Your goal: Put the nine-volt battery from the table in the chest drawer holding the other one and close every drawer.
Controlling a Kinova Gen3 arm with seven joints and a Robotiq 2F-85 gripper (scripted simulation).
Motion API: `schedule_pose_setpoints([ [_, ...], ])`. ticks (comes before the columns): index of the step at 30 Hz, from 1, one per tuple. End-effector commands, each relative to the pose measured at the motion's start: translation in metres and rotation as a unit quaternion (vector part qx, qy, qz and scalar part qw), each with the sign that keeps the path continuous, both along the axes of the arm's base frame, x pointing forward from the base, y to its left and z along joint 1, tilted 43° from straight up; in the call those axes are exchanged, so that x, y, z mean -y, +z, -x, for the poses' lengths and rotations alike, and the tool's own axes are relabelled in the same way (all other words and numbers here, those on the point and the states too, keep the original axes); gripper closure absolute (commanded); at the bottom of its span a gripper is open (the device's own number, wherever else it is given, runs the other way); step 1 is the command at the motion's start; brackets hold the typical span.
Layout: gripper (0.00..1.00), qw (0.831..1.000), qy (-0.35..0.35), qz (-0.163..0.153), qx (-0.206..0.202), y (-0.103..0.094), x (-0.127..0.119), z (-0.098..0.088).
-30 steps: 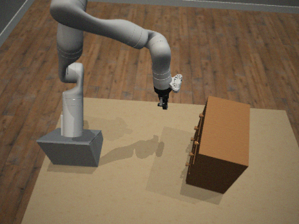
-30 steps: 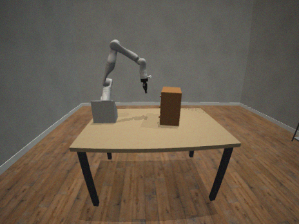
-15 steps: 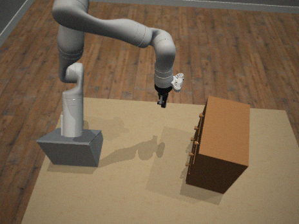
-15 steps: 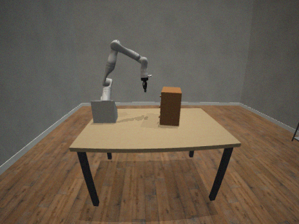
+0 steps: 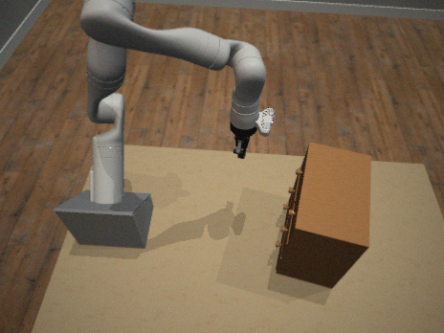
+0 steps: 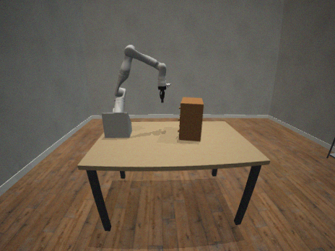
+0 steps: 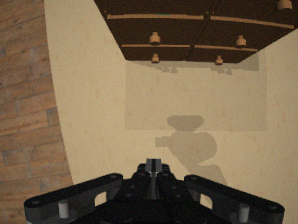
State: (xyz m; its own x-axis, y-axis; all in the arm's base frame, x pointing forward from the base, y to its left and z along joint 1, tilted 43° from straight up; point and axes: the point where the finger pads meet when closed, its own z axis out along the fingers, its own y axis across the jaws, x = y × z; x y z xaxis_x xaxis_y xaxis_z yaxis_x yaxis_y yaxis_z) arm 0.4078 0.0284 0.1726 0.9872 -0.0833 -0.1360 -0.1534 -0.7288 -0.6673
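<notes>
- The chest point(image 5: 335, 191) point(image 6: 191, 120) point(image 7: 175, 31) is orange-brown wood, upright on the bench point(image 5: 191, 297) point(image 6: 173, 155) point(image 7: 90, 110), its small round knobs point(image 5: 292, 212) point(image 7: 155, 38) facing the arm's side; its drawers look pushed in or nearly so.
- Where the loose nine-volt battery is, I cannot tell.
- A grey base block point(image 5: 107, 227) point(image 6: 117, 125) stands well apart from the chest; shadows fall between them.
- The arm point(image 5: 187, 45) point(image 6: 144, 58) arches over, its claw point(image 5: 240, 155) point(image 6: 162, 102) point(image 7: 153, 168) pointing down above the bench, before the chest's front, fingers together, gripping nothing.

And it's bringing the hand point(image 5: 240, 155) point(image 6: 162, 101) point(image 7: 153, 168) round from a lean, fingertips towards the tabletop's point(image 5: 182, 287) point(image 6: 173, 155) right-hand edge, to nearly upright! Carrying the wrist bend point(image 5: 251, 72) point(image 6: 162, 68) slightly towards that same edge, drawing the fingertips slightly back from it.
</notes>
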Motion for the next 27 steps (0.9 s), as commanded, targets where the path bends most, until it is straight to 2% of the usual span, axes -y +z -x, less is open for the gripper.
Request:
schedule_pose_setpoints([
  [1, 1.00, 1.000, 0.001, -0.001, -0.001, 0.0010, 0.0005, -0.0009],
  [27, 1.00, 1.000, 0.007, -0.002, -0.008, 0.0031, 0.0021, 0.0009],
])
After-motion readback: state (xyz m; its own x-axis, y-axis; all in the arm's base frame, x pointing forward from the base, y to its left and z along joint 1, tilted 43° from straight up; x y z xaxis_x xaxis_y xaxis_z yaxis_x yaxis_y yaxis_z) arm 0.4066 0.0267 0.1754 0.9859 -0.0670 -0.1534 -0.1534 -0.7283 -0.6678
